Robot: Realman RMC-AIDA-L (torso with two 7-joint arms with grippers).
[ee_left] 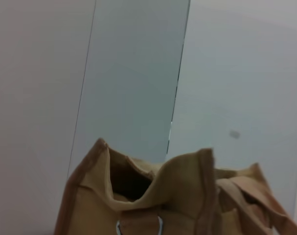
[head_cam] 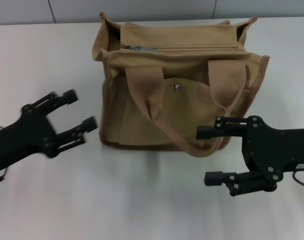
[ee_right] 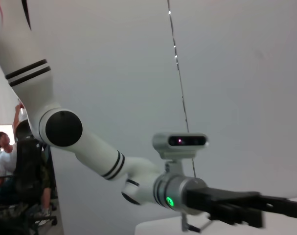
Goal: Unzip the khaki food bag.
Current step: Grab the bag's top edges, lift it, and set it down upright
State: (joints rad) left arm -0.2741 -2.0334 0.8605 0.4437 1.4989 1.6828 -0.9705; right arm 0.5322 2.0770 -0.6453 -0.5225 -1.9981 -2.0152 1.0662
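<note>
The khaki food bag stands upright at the table's middle back, its strap handles hanging over the front pocket with a silver snap. Its top zipper looks shut, with the metal pull at the left end. My left gripper is open, a short way left of the bag's front lower corner. My right gripper is open, in front of the bag's right lower corner. The left wrist view shows the bag's end. The right wrist view shows my left arm's gripper.
The white table runs around the bag. A grey panelled wall stands behind it. In the right wrist view a person sits far off behind my left arm.
</note>
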